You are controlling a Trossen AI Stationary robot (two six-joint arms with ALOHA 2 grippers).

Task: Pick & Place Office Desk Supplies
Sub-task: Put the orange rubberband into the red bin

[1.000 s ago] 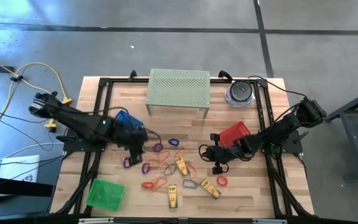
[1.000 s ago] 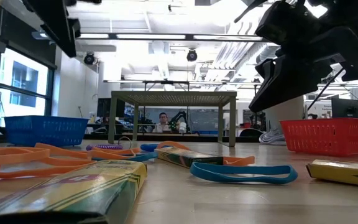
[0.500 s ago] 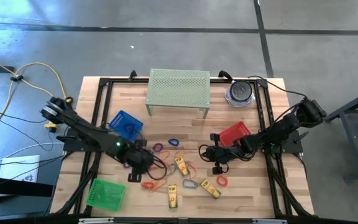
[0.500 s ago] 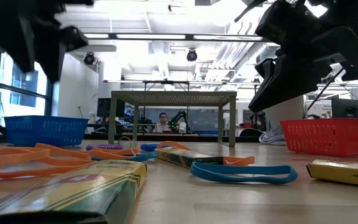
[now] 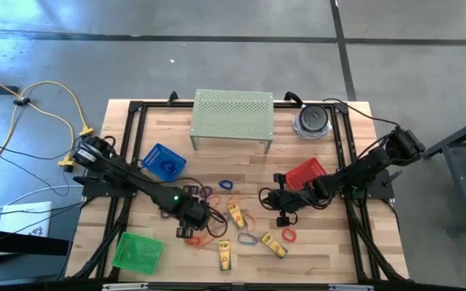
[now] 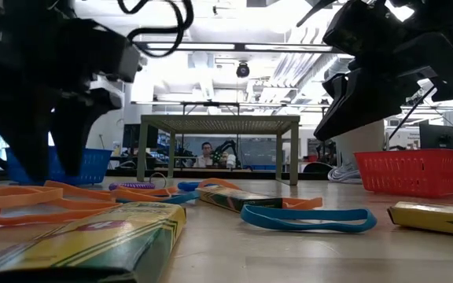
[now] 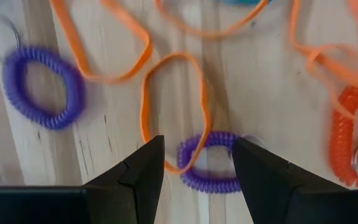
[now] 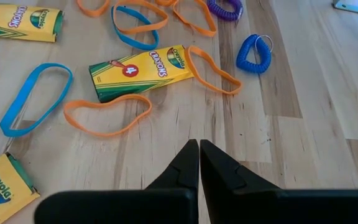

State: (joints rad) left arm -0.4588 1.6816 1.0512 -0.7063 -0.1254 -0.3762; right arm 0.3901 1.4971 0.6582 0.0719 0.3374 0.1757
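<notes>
The desk supplies lie scattered on the wooden table: orange bands (image 7: 174, 106), purple coil loops (image 7: 39, 87), blue bands (image 8: 33, 96) and yellow crayon boxes (image 8: 143, 71). My left gripper (image 5: 188, 223) points down, low over the left part of the scatter. It is open, with one finger on each side of a purple coil loop (image 7: 209, 163) that lies flat on the wood and partly under an orange band. My right gripper (image 5: 265, 195) hangs shut above the right edge of the scatter, holding nothing.
A blue basket (image 5: 164, 162) stands at the left, a green basket (image 5: 136, 249) at the near left and a red basket (image 5: 306, 174) under my right arm. The pale green perforated stand (image 5: 231, 117) is at the far middle, with a round grey object (image 5: 312, 121) beside it.
My left gripper has come from beside the blue basket toward the table's near edge and the right, sinking low over the loops and rolling as it went. Its fingers stay equally far apart. My right arm has kept still.
</notes>
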